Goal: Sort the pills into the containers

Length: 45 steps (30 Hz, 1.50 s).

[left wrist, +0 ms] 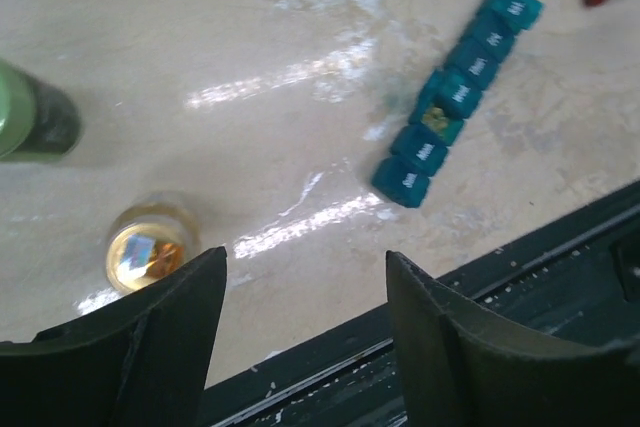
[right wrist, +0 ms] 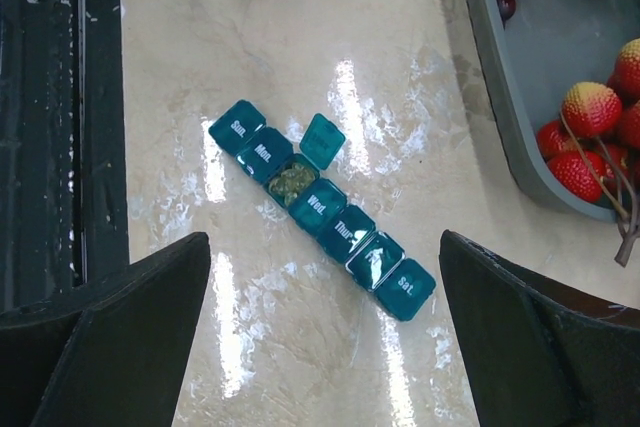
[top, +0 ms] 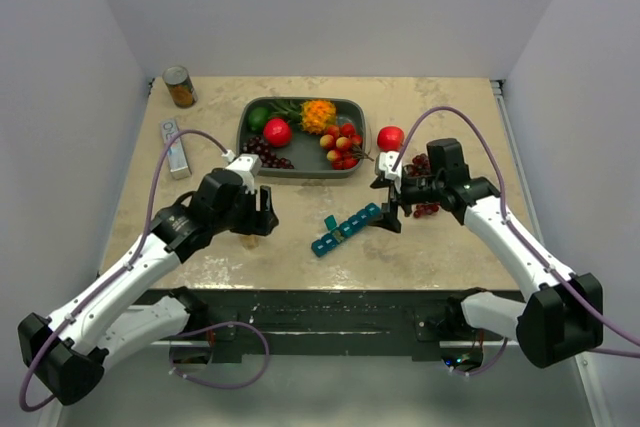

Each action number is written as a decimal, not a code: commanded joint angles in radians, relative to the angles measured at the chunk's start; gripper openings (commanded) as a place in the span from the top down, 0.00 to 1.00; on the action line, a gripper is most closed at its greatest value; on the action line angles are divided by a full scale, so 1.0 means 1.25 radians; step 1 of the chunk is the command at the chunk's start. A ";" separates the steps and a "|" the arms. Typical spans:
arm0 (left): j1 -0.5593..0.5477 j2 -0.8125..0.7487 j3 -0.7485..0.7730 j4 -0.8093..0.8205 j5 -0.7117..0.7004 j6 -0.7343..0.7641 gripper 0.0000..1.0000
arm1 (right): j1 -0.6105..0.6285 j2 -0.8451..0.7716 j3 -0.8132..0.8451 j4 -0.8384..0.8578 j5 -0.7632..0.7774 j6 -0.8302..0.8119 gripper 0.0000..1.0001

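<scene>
While both tools are spread wide with nothing between their fingers, the pill organiser [right wrist: 320, 209] lies on the counter [right wrist: 380, 47] between the two arms.

The organiser is a teal, translucent plastic strip of seven square lidded cells with white day labels, set on a glossy, beige marbled surface. Its long axis runs diagonally: the "Sun." end is turned to the near left, and the "Sat." end to the far right, under the right tool [right wrist: 322, 242]. One lid [right wrist: 322, 139] is flipped open, and greenish-yellow contents [right wrist: 291, 179] are exposed but cannot be resolved. Glare obscures one label. Near the left tool [left wrist: 303, 257], a small amber jar [left wrist: 145, 247] is blurred, and a green bottle [left wrist: 30, 117] is cut off at the frame edge.
</scene>
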 commanded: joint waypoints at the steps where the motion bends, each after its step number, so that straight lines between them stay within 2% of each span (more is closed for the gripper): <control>1: 0.004 0.019 0.000 0.133 0.204 0.079 0.33 | -0.003 0.025 0.032 -0.072 -0.017 -0.094 0.01; 5: 0.004 0.073 -0.027 0.279 0.251 0.079 0.38 | 0.004 0.056 0.056 -0.157 -0.007 -0.342 0.04; 6: 0.003 0.106 -0.032 0.300 0.249 0.071 0.42 | 0.006 0.062 0.052 -0.168 0.019 -0.472 0.07; 7: 0.003 0.123 -0.033 0.316 0.240 0.065 0.48 | 0.019 0.077 0.050 -0.198 0.041 -0.533 0.11; 9: 0.004 0.175 -0.032 0.365 0.237 0.049 0.53 | 0.044 0.100 0.056 -0.203 0.114 -0.595 0.16; 10: 0.003 0.192 -0.032 0.383 0.240 0.046 0.58 | 0.080 0.114 0.062 -0.211 0.136 -0.602 0.21; 12: 0.003 0.237 -0.029 0.434 0.234 0.032 0.60 | 0.120 0.155 0.078 -0.212 0.186 -0.611 0.26; 16: 0.003 0.310 -0.005 0.462 0.213 0.036 0.61 | 0.192 0.206 0.076 -0.147 0.276 -0.594 0.26; 18: 0.004 0.344 0.001 0.467 0.205 0.043 0.62 | 0.194 0.240 0.092 -0.140 0.287 -0.591 0.25; 22: 0.004 0.403 0.010 0.489 0.184 0.048 0.69 | 0.205 0.288 0.105 -0.112 0.307 -0.594 0.25; 29: 0.004 0.493 0.027 0.587 0.247 0.024 0.74 | 0.215 0.336 0.099 -0.056 0.333 -0.577 0.26; 36: 0.004 0.570 0.032 0.664 0.326 -0.015 0.78 | 0.227 0.365 0.083 -0.035 0.362 -0.588 0.35; 45: 0.004 0.596 -0.019 0.770 0.407 -0.064 0.82 | 0.233 0.381 0.072 -0.021 0.369 -0.585 0.46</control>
